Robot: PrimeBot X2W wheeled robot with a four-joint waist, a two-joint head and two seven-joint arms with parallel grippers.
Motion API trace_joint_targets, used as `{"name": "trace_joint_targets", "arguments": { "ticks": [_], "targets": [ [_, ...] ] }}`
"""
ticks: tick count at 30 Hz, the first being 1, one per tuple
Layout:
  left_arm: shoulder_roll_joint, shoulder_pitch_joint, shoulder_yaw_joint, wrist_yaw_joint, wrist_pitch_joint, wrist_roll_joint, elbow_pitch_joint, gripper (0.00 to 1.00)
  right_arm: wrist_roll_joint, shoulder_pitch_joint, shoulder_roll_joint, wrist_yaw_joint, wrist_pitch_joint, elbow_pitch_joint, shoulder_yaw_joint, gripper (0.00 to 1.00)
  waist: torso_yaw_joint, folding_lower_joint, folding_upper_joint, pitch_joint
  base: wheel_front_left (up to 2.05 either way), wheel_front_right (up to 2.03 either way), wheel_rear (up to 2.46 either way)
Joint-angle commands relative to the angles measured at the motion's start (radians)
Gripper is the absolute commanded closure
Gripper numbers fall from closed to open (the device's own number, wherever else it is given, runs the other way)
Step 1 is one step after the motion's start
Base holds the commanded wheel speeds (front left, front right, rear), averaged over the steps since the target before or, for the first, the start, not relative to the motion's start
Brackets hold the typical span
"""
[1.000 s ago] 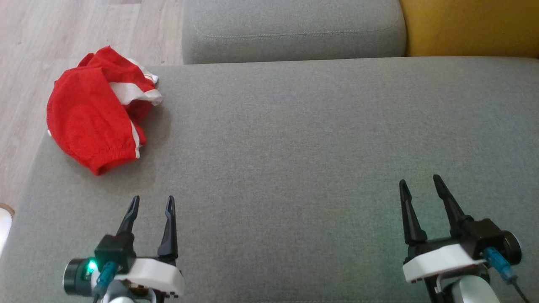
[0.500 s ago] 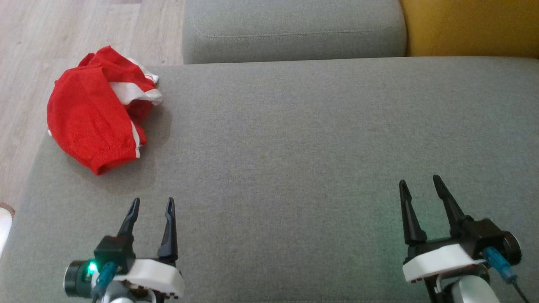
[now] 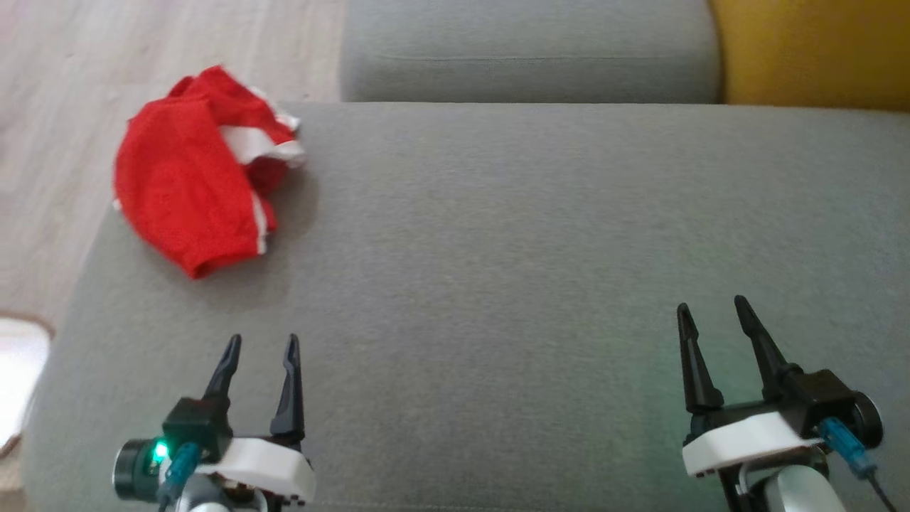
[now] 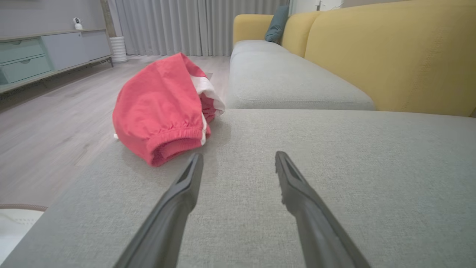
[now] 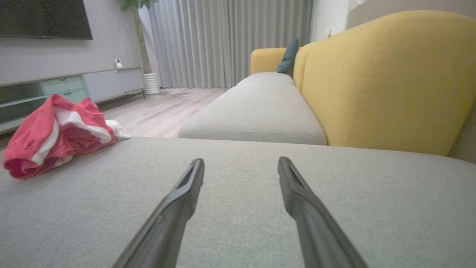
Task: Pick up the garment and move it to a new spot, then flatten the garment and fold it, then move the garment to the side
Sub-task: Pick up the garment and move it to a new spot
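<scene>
left gripper (image 3: 263, 340) spread, empty | right gripper (image 3: 711, 304) spread, empty | garment (image 3: 195, 171) ahead-left of left gripper, maybe overhanging seat (image 3: 498, 249) edge | risk: a shallow pinch drags it off

The garment (image 3: 188, 178) lies so bunched on the sofa (image 3: 498, 249) corner that its own folds hide most of it, and I cannot tell what kind of piece it is. A pale thing (image 3: 18, 370) down by the floor is washed out and cut by the head view's left edge. The arms behind the left gripper (image 3: 263, 343) and right gripper (image 3: 712, 307) run off the bottom edge. The white object (image 4: 77, 23) on the sideboard (image 4: 44, 52) is a small home camera.
</scene>
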Motion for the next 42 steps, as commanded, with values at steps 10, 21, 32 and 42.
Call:
{"name": "trace_joint_targets", "arguments": {
  "ticks": [10,21,32,42],
  "targets": [
    [-0.001,-0.043,0.024,-0.005,-0.012,0.004,-0.025,0.00,0.017,-0.039,-0.010,0.008,-0.012,-0.039,0.038,0.00,0.240,0.0000,0.0000,0.001,0.00,0.00,0.00],
    [-0.001,-0.029,0.031,-0.018,-0.012,0.014,-0.027,0.00,0.029,-0.046,-0.010,0.008,-0.012,-0.035,0.065,0.00,0.363,0.0000,0.0000,-0.003,0.00,0.00,0.00],
    [0.000,-0.037,0.044,-0.029,-0.012,0.014,-0.035,0.00,0.029,-0.047,-0.010,0.008,-0.012,-0.044,0.075,0.00,0.314,0.0000,0.0000,0.013,0.00,0.00,0.00],
    [0.004,-0.320,0.014,-0.062,-0.012,0.026,0.095,0.00,-0.007,-0.112,-0.010,0.008,-0.012,-0.094,0.082,0.00,0.205,0.0000,0.0000,0.157,0.00,0.00,0.00]
  ]
}}
